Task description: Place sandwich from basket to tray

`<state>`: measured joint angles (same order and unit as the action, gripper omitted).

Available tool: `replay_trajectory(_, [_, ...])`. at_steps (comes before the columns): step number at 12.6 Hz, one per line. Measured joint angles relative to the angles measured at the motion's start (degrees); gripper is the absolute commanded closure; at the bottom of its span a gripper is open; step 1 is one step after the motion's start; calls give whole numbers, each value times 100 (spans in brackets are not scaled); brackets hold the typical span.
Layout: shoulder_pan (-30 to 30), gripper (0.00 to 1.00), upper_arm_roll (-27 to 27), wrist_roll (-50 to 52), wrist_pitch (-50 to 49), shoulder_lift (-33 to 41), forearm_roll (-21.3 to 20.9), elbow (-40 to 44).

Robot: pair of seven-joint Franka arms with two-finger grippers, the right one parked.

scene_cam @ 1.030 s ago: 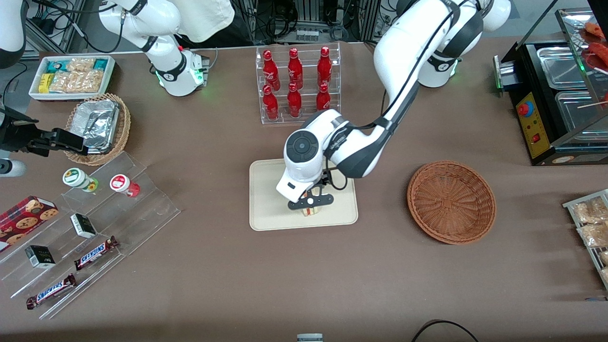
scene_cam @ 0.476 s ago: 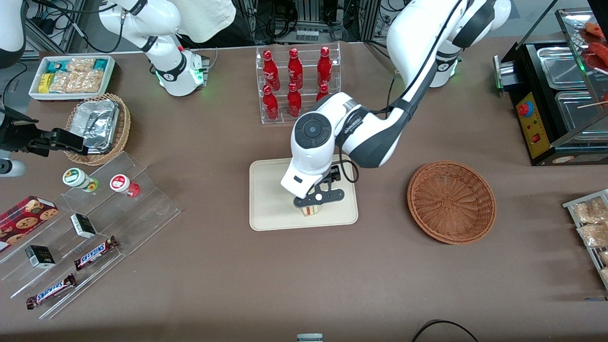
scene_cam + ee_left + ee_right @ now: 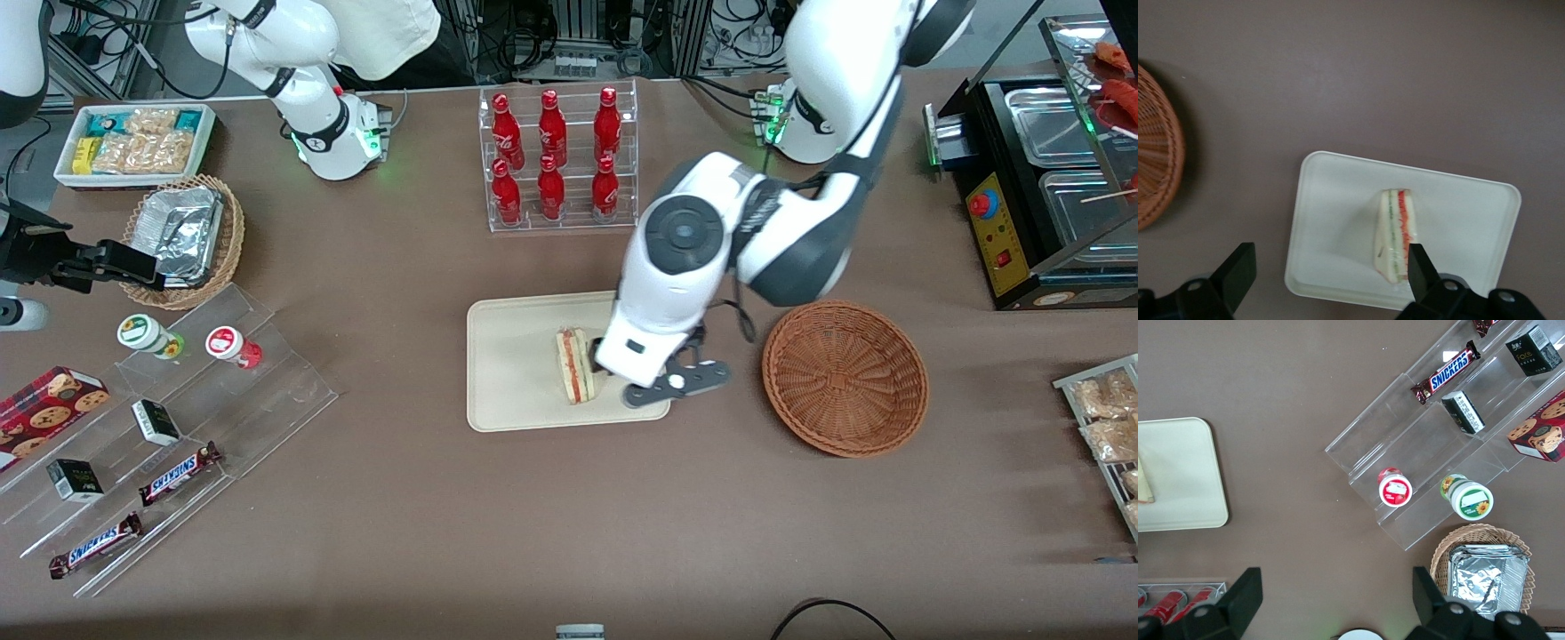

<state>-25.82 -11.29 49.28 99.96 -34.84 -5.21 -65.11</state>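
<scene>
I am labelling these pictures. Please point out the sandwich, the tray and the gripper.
sandwich [image 3: 574,365], front view, its cut edge.
tray [image 3: 511,373], front view, bare floor.
gripper [image 3: 1328,270], left wrist view, open, above the tray's edge.

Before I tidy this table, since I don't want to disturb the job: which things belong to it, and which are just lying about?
Belong to the job:
sandwich, lying on the tray
basket, nothing in it
left pincer, open, above the tray's edge nearest the basket

Lying about:
red bottles
foil container
Snickers bars
cookie box

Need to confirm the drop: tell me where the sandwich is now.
The sandwich lies on the cream tray, free of the open gripper, which hovers above the tray's edge nearest the wicker basket.
</scene>
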Motion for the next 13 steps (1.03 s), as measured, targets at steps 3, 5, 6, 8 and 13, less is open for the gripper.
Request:
replay_trajectory(3, [457,0,7,-733,-3,376,116,-493])
replay_trajectory(5, [891,0,16,-1410,-49,672,274,-797])
replay_trajectory(6, [1116,0,20,-1727,-66,842,339,-971])
replay_trajectory(8, [1523,0,23,-2370,-141,1204,506,-1319])
replay_trajectory(13, [2344,0,33,-4165,-1002,1733,605,-1587])
